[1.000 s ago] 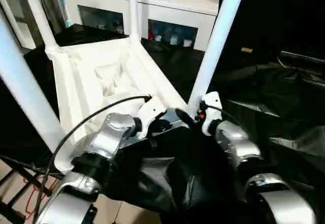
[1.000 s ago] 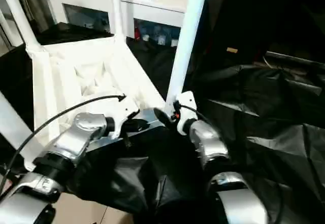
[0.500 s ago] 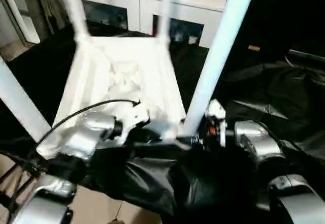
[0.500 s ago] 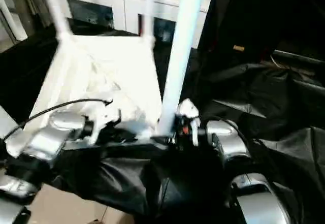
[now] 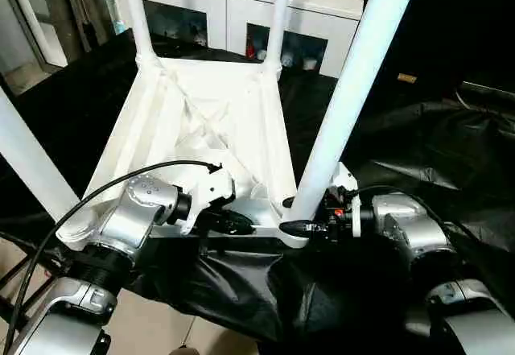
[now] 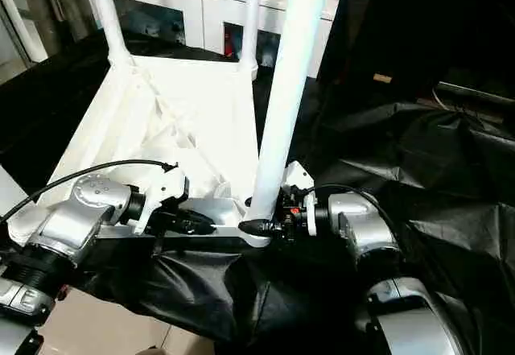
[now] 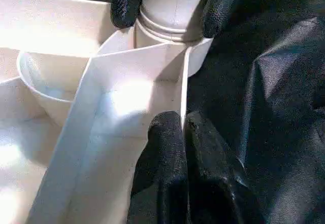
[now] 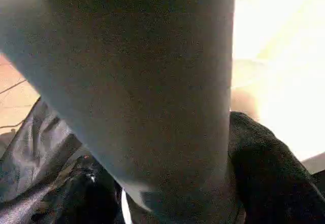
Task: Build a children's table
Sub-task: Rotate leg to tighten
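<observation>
Left gripper (image 5: 241,224), jaws pressed together, grips the near rim of the tabletop (image 5: 201,121), which lies upside down on black sheeting (image 5: 418,146). Right gripper (image 7: 167,5) has its jaws pinching the near right leg (image 5: 354,89) at its base, by the corner socket (image 5: 291,233). Three other legs stand in their corners. White cabinet (image 5: 233,9) behind.

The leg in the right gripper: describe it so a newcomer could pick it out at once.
Start at the white tabletop lying upside down on the black cloth, ribbed side up, a white leg at each corner. Go to the near corner on the robot's right. That leg has the right gripper around its base, just above the socket; the left gripper pinches the tabletop's near rim.
</observation>
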